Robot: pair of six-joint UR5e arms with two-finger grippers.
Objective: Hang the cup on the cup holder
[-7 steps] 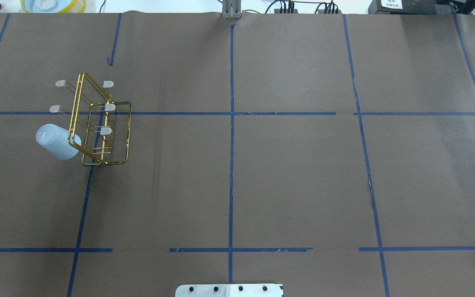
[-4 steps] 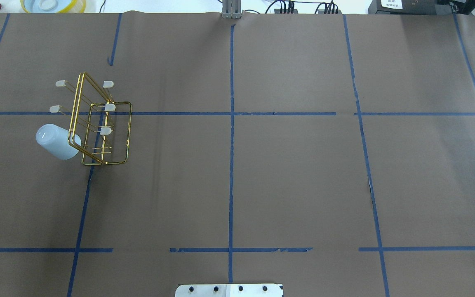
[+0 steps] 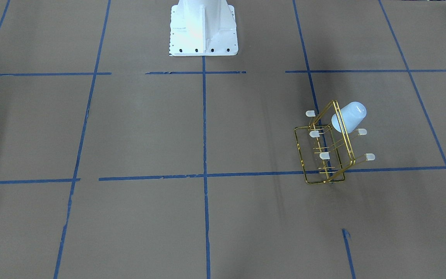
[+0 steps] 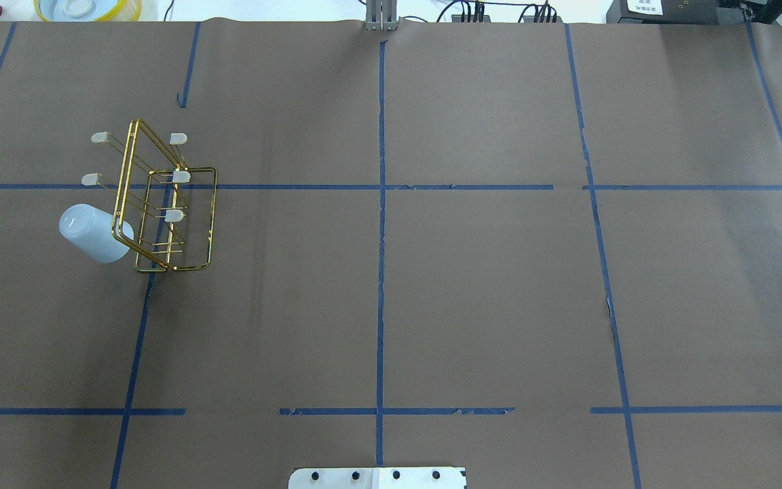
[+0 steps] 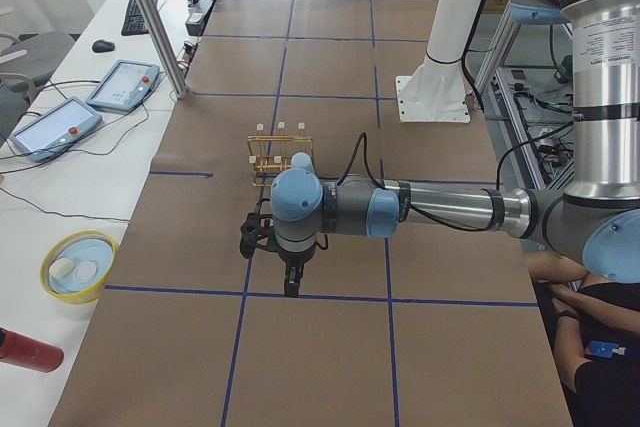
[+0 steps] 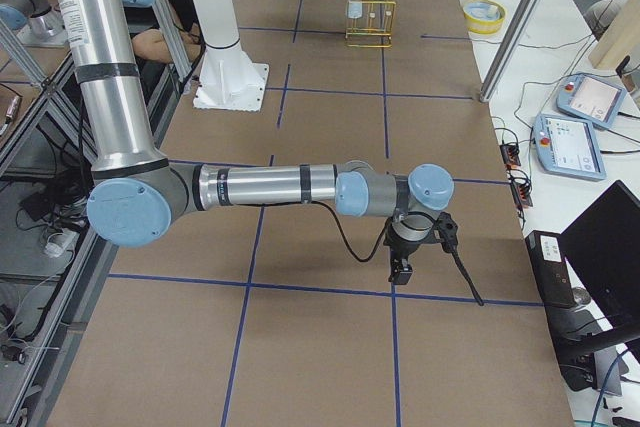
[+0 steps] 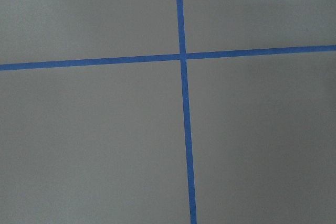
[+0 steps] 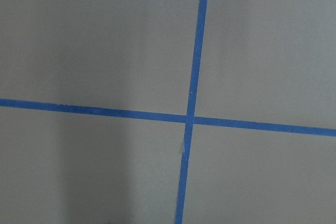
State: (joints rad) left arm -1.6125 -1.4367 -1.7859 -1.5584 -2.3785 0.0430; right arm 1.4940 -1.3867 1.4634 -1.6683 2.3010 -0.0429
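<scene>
A: Locating cup?
B: Hanging on gold wire cup holder, left part of table. Sitting on a prong at holder's near-left corner, tilting, w/ closed base pointing up & away from frame and mouth end lying against the gold wire.

A: Checking L gripper?
B: Pointing straight down over brown paper, high above a blue tape line, apart from holder. Spread or pressed together, can't tell from side view.

A: And R gripper?
B: Also pointing down, hovering at table's right end, well apart from holder. Fingers' state, again can't tell.

A: Getting anything from wrist cams?
B: Both looking down at tape crossings on the paper.
</scene>
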